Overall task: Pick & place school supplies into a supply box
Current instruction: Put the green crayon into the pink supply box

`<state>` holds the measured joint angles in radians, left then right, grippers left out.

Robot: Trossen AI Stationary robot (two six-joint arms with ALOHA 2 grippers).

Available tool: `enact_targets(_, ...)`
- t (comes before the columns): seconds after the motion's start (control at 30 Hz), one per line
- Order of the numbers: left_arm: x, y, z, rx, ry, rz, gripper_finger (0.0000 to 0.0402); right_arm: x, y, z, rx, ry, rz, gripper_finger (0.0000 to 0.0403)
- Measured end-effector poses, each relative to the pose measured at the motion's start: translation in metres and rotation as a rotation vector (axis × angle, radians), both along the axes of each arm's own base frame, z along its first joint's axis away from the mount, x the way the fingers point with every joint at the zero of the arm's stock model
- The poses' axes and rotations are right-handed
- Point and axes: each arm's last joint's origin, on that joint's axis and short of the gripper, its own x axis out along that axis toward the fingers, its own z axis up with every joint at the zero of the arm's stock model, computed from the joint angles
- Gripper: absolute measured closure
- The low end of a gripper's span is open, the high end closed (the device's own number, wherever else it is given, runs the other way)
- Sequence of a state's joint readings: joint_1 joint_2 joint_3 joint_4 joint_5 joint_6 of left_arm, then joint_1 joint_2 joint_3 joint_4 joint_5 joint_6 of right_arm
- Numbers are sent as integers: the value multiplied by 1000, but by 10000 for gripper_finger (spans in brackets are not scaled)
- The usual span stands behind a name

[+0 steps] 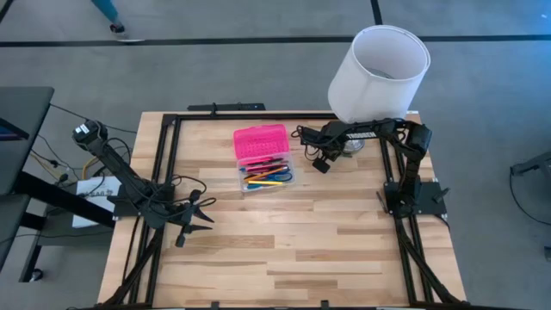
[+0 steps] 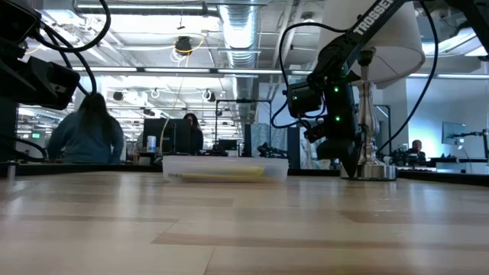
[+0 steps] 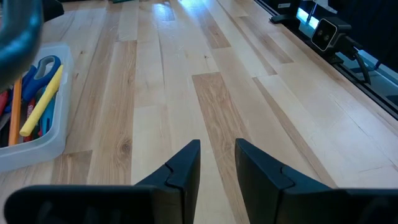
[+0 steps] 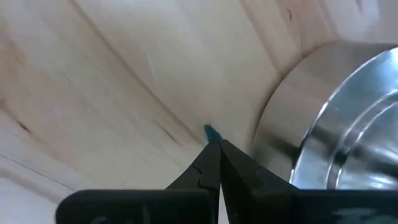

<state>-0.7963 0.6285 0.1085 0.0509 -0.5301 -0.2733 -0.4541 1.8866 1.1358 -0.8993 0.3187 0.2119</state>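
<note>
supplies (image 1: 265, 178) in box (image 1: 267, 189) (lamp (image 1: 377, 73) right)

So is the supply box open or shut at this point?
Open. From above, the supply box shows its pink lid folded back beside the clear base, with the pens and markers inside exposed.

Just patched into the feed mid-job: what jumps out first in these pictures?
The hot-pink lid beside the clear box of coloured pens, at the table's far middle. Right of it stands a big white lamp shade; the right gripper is shut on a teal tip beside the lamp's metal base. The left gripper is open over bare wood.
</note>
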Motion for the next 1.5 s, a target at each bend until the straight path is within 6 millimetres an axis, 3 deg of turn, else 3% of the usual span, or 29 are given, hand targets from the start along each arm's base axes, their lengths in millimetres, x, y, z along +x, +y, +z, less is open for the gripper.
enact_targets(0.4,0,0,0,0,0,0,305,4,2,0,-66,4,15,403)
enact_targets(0.7,0,0,0,0,0,0,305,4,3,0,-16,-20,16,403)
enact_targets(1.1,0,0,0,-11,7,4,305,9,12,0,75,55,369,403)
enact_targets(1.5,-3,4,-12,-102,68,65,306,1,-1,0,70,129,461,403)
